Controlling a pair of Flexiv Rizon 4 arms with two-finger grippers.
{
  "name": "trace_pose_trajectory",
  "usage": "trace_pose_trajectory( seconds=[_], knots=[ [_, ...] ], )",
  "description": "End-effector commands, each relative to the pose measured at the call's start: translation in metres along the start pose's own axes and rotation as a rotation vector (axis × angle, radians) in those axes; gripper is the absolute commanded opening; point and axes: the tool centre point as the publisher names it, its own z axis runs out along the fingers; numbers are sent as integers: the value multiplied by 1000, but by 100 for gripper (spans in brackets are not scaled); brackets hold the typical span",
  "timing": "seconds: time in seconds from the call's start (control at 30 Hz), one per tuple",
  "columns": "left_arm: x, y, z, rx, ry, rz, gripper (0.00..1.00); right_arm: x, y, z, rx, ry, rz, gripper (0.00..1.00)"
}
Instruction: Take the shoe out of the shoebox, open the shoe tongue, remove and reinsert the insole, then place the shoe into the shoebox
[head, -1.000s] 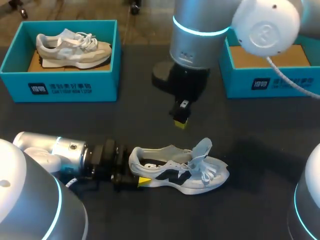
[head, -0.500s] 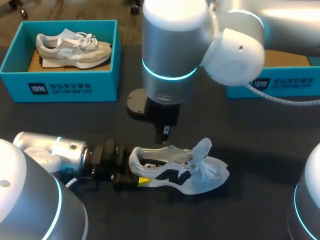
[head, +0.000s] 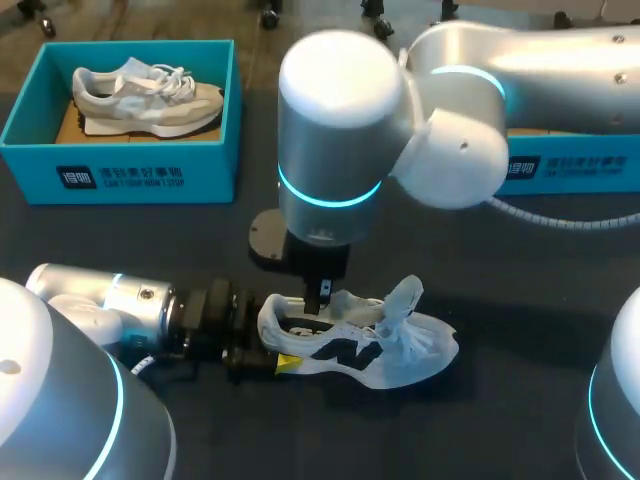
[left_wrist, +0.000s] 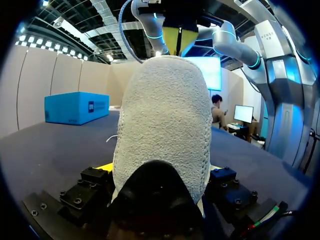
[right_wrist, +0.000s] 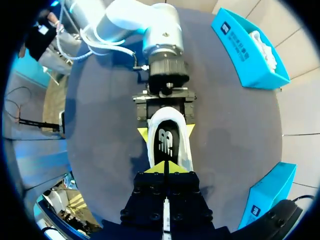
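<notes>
Left gripper (right_wrist: 166, 131) is clamped on both sides of the heel of the sneaker (head: 360, 345), which stands upright on the table. Right gripper (right_wrist: 165, 166), tips pressed together, hangs directly over the sneaker's opening and insole (right_wrist: 165, 142). Judgement: part the tips first, then pinch the insole edge. Whether the tips touch the insole can't be made out, but the toe is in plain view.

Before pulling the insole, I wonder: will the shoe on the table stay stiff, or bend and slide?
The shoe probably bends up top: its fabric looks like soft knit, and the tongue flops up. It likely will not slide, since the left gripper clamps its heel.
</notes>
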Motion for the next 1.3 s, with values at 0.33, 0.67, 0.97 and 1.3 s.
trace_pose_trajectory(
  seconds=[0.33, 0.67, 0.97, 1.3],
  knots=[
    [-2, 3, 1, 0, -3, 0, 0, 0, 5, 20, 16, 19, 57, 0],
    [-2, 3, 1, 0, -3, 0, 0, 1, 14, 48, 30, 16, 13, 0],
    [-2, 3, 1, 0, -3, 0, 0, -1, 12, 69, 49, 14, -3, 0],
    [-2, 3, 1, 0, -3, 0, 0, -6, -2, 92, 41, 7, 7, 0]
  ],
)
